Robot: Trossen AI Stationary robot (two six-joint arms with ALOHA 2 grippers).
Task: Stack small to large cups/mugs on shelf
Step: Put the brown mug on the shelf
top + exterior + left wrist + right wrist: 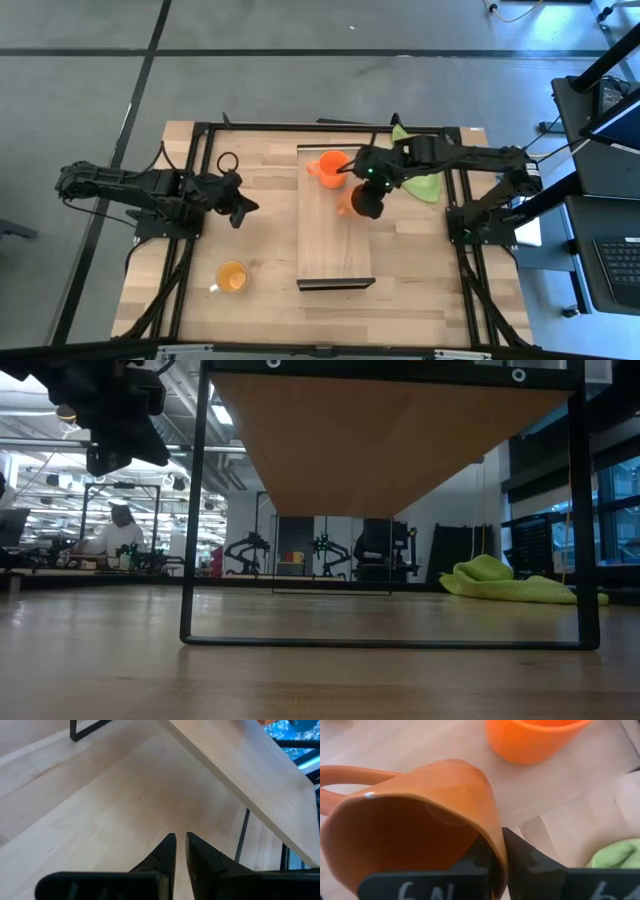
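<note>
The shelf (335, 240) is a light-wood board on a black frame, and the low view shows its underside (390, 440). The bright orange mug (328, 167) stands on the shelf's far end and also shows in the right wrist view (530, 740). My right gripper (366, 198) is shut on the brown-orange mug (347, 205) over the shelf's right side. The yellow-orange mug (231, 277) stands on the tabletop, left of the shelf's near end. My left gripper (240, 207) is shut and empty above the table, left of the shelf (235, 765). My right gripper holds the brown-orange mug by its rim wall (495, 845), on the side away from the handle (350, 775). One finger (480, 862) is inside the mug and one (525, 860) is outside. The mug is tilted, its opening toward the wrist. I cannot tell whether it touches the board.
A green cloth (422, 185) lies on the table right of the shelf, under my right arm, and shows in the low view (510, 582). The shelf's black legs (187, 510) stand on the tabletop. Bare tabletop lies at the near right (440, 290).
</note>
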